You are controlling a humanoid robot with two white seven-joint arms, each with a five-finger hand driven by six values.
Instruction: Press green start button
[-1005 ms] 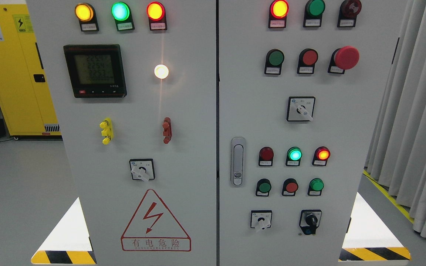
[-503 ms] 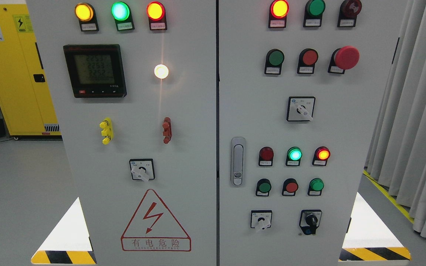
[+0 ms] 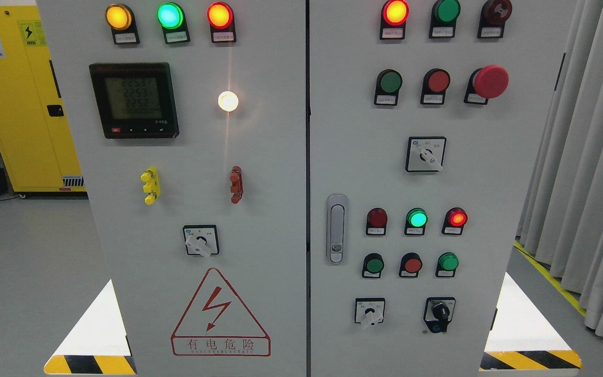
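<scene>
**A:** Where's the green start button?

**B:** Somewhere on the right door (image 3: 490,173) of the grey cabinet (image 3: 270,173). There are three unlit green buttons on it, and the label plates under them are too small to read, so I can't tell which one is "start".

**A:** Go thru them.

**B:** The upper green button (image 3: 388,82) is near the door's top edge. A red button (image 3: 438,81) is just beside it, and a red mushroom button (image 3: 490,81) sits toward the right edge. The other two are in the lower half. The lower-left green button (image 3: 373,265) and the lower-right green button (image 3: 447,262) have a second red button (image 3: 412,265) between them.

**A:** Anything lit?

**B:** A green lamp (image 3: 416,218) glows directly above that lower row (it's prob. an indicator, not a button). It sits between a dark red lamp (image 3: 377,218) and a lit red lamp (image 3: 457,218). The door handle (image 3: 336,229) is at the door's left edge, level w/ those lamps.

**A:** And your hands, wide or closed?

**B:** I can't tell. The left hand and the right hand are both outside the head view, so I can't say how the fingers are set.

**A:** Left door?

**B:** The left door (image 3: 270,63) has a meter display (image 3: 134,100) near the top left corner. A warning triangle (image 3: 220,314) is at the bottom edge.
</scene>
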